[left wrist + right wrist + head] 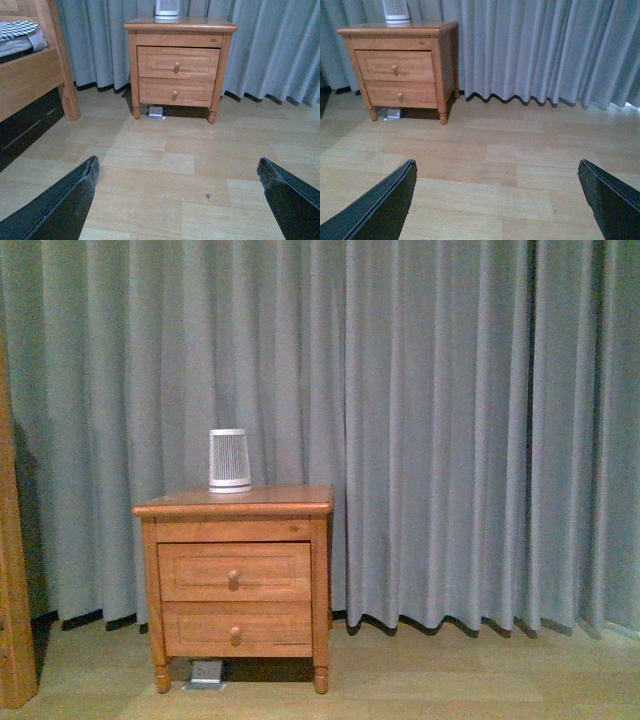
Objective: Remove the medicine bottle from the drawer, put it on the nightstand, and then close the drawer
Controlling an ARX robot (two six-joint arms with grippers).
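The honey-brown nightstand [235, 502] stands against the curtain, also seen in the left wrist view [180, 25] and the right wrist view [400, 29]. Its upper drawer [234, 572] [178, 62] [395, 65] is fully shut, knob facing out. The medicine bottle is hidden. My left gripper [177, 172] hangs open over bare floor, well short of the nightstand. My right gripper [496, 172] is open too, over the floor and off to the nightstand's right. Neither arm shows in the front view.
A ribbed white-and-grey device [229, 460] stands on the nightstand's top. The lower drawer [236, 628] is shut. A small white box [206, 673] lies under the cabinet. A wooden bed frame [35, 75] stands left; grey curtain [450, 420] hangs behind.
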